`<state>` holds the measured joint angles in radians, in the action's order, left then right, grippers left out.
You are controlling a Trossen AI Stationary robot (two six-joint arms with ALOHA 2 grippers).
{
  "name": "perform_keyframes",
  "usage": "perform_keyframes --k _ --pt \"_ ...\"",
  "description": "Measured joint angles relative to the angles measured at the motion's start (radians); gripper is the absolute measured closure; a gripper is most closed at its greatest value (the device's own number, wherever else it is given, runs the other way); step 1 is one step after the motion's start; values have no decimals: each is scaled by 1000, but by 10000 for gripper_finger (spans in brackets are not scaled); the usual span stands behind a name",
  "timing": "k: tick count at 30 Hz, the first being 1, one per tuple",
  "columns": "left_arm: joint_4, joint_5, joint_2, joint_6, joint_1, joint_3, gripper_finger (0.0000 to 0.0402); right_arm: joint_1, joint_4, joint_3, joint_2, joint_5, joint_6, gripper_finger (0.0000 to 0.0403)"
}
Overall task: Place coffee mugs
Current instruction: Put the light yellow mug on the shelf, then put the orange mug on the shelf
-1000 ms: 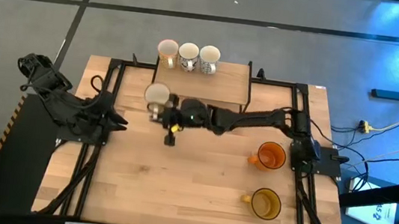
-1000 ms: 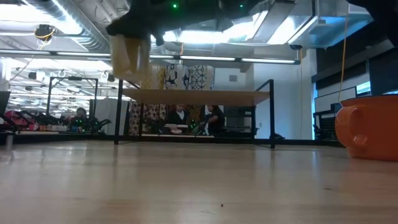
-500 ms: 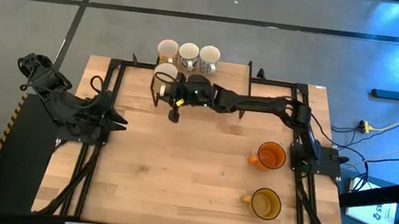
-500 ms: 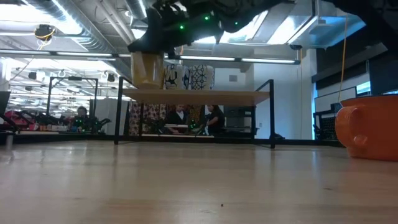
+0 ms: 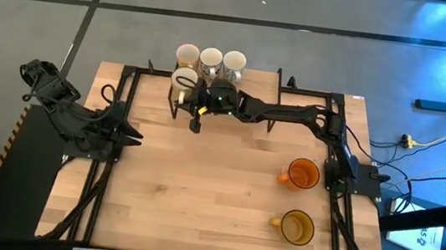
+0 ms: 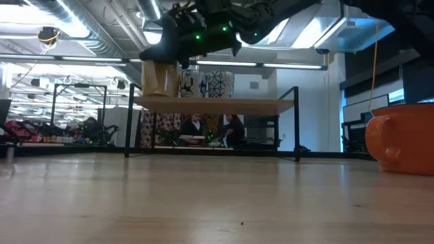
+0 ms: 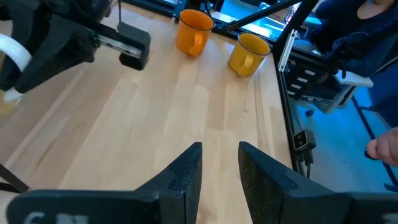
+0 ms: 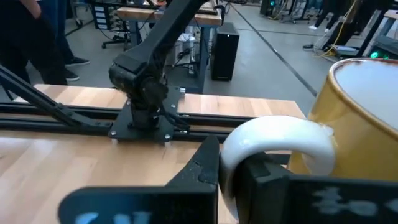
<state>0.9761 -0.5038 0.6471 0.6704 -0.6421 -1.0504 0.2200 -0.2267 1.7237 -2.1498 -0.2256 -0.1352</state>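
Observation:
My right gripper (image 5: 196, 98) reaches to the raised shelf (image 5: 252, 90) at the table's far side and is shut on a cream mug (image 5: 184, 80) with a white handle. That mug sits upright at shelf-top height (image 6: 161, 79), just in front of three mugs standing in a row on the shelf's back: (image 5: 187, 54), (image 5: 210, 57) and a patterned one (image 5: 234, 60). An orange mug (image 5: 302, 174) and an amber mug (image 5: 296, 227) stand on the table's right side. My left gripper (image 7: 219, 155) waits open at the table's left. My right gripper pinches the cream mug's white handle (image 8: 273, 134) between its two fingers, which come level from the table's right side. The mug (image 8: 367, 118) stays upright, mouth up. Whether its base rests on the shelf, I cannot tell.
The shelf stands on a black frame with posts (image 6: 297, 122) over the far part of the table. The black arm bases and rails run along both sides (image 5: 90, 186). Bare wood lies in the table's middle (image 5: 207, 190). People sit in the room beyond (image 6: 234, 129).
My right gripper has carried the cream mug from above the table's middle-left toward the far edge, to the shelf's left front part. The mug has stayed upright in the hold.

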Motion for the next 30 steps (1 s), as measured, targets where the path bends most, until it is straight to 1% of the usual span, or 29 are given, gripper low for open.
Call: perform_keyframes --k 8,13,24,30 --pt "-6 -3 0 7 0 0 303 24 -17 0 -17 -53 12 400" --pt "-7 -3 0 8 0 0 303 23 -21 1 -24 -46 1 392" --pt "-8 -3 0 9 0 0 303 22 11 1 -25 15 4 318" --pt "-8 -4 0 9 0 0 303 22 55 0 -22 16 4 270"
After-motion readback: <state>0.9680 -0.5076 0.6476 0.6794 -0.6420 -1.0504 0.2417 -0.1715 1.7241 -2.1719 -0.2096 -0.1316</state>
